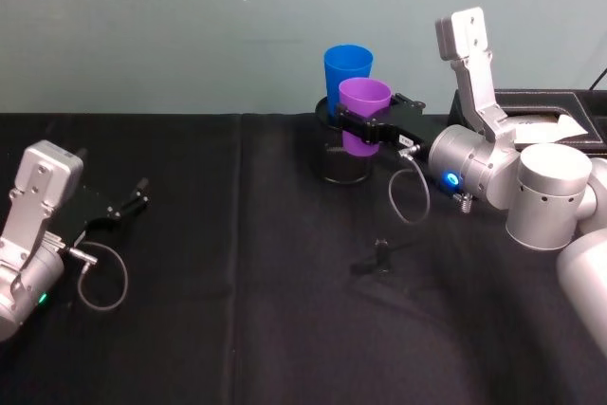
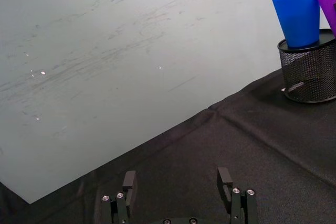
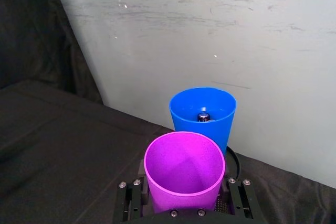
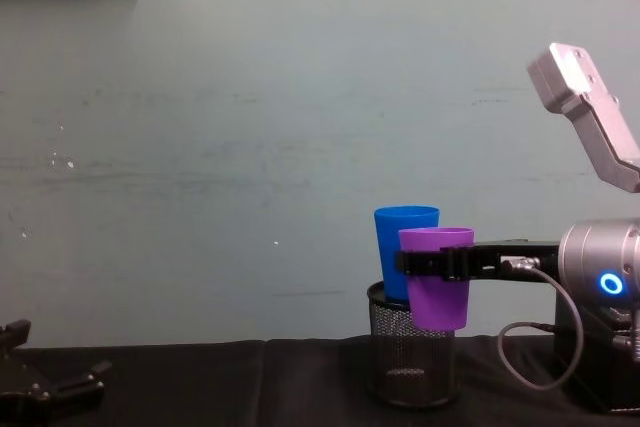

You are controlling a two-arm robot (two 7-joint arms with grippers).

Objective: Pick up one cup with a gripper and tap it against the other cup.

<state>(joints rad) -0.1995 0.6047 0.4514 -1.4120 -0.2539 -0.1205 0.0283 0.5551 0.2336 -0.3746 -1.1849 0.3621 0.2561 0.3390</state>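
The purple cup (image 1: pixel 364 113) hangs upright above the table with my right gripper (image 1: pixel 366 129) shut on its middle, one black finger on each side. Right behind it the blue cup (image 1: pixel 347 67) stands on top of a black mesh pen holder (image 1: pixel 345 164). In the chest view the purple cup (image 4: pixel 439 287) overlaps the blue cup (image 4: pixel 404 243), its base below the holder's rim (image 4: pixel 410 299). I cannot tell whether the two cups touch. The right wrist view shows the purple cup (image 3: pixel 184 170) just before the blue cup (image 3: pixel 203 109). My left gripper (image 1: pixel 129 204) rests open at the table's left.
A black box (image 1: pixel 542 113) with white paper in it sits at the back right by the wall. A small black item (image 1: pixel 378 256) lies on the black cloth in front of the holder. The pale wall stands close behind the cups.
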